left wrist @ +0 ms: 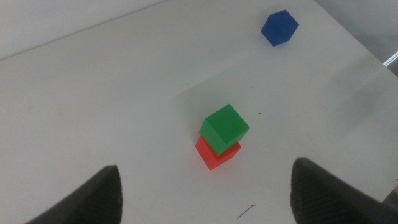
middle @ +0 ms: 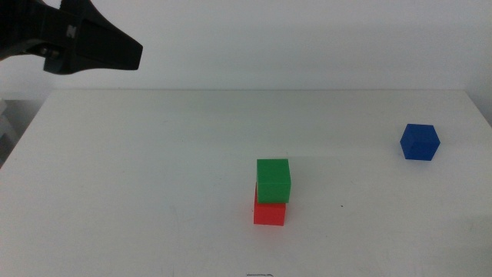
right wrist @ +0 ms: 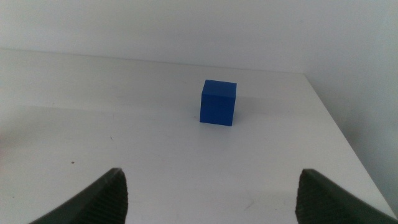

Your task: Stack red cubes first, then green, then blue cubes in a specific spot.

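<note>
My left gripper [left wrist: 205,193] & right gripper [right wrist: 211,196] both gape wide, empty; green cube [middle: 274,181] sits on red cube [middle: 269,212], blue cube [right wrist: 218,102] apart.

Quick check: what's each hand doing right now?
Left hand: open, empty, raised off to the left of the green cube.
Right hand: open, empty, facing the blue cube.

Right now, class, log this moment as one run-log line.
stack: green cube on red cube | blue cube apart, untouched | left gripper open, raised | right gripper open, facing blue cube
</note>
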